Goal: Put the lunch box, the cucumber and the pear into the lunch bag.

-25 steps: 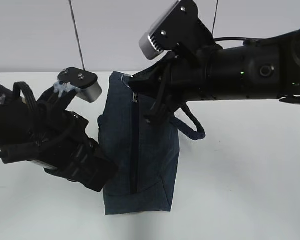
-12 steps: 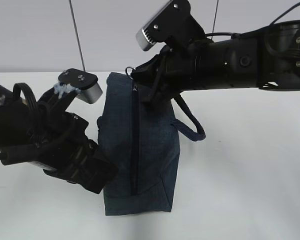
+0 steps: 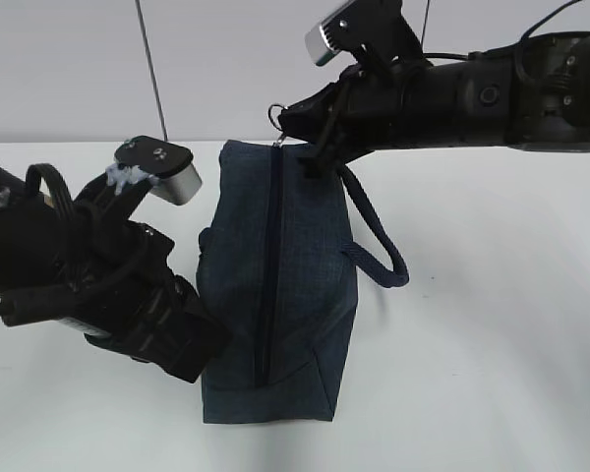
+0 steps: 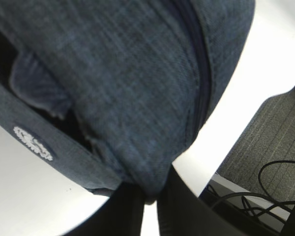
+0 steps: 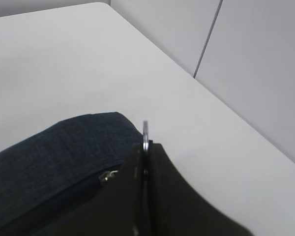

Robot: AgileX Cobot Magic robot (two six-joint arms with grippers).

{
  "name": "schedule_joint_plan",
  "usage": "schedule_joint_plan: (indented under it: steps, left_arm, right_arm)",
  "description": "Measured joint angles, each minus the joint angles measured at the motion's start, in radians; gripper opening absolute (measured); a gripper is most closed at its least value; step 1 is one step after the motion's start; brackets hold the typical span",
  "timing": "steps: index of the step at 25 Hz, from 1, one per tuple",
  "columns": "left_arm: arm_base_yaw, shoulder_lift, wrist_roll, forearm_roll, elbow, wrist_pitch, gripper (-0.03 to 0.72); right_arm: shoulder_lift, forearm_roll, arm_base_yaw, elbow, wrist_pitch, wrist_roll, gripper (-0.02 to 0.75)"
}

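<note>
The lunch bag (image 3: 275, 285) is lying on the white table (image 3: 492, 324), zipper up. The bag looks soft and floppy, so it probably needs holding at two spots. The left gripper (image 4: 150, 206) is pinching the bag's near corner shut. The right gripper (image 5: 145, 162) is squeezing the silver ring pull (image 5: 145, 133) at the bag's far end.

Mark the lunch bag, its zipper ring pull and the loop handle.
lunch bag (image 3: 305, 295): exterior view, on the fabric side right of the zipper.
zipper ring pull (image 5: 145, 132): right wrist view, on the ring above the fingers.
loop handle (image 3: 379, 258): exterior view, on the strap's right bend.
</note>
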Motion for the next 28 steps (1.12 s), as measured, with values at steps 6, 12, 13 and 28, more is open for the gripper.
schedule_joint_plan:
  steps: [6, 12, 13, 28]
  left_arm:
    - [0.0, 0.0, 0.0, 0.006, 0.0, 0.0, 0.005]
    - [0.0, 0.0, 0.0, 0.008, 0.0, 0.002, 0.005]
    - [0.0, 0.0, 0.0, 0.008, 0.0, 0.002, 0.005]
    - [0.0, 0.0, 0.001, 0.014, 0.0, -0.011, 0.005]
  right_arm:
    - [0.059, 0.002, 0.0, -0.068, 0.018, 0.0, 0.0]
    - [0.125, 0.002, -0.031, -0.113, 0.025, 0.0, 0.0]
    - [0.133, 0.002, -0.04, -0.118, 0.025, 0.0, 0.0]
    - [0.192, 0.004, -0.095, -0.142, 0.021, 0.006, 0.0]
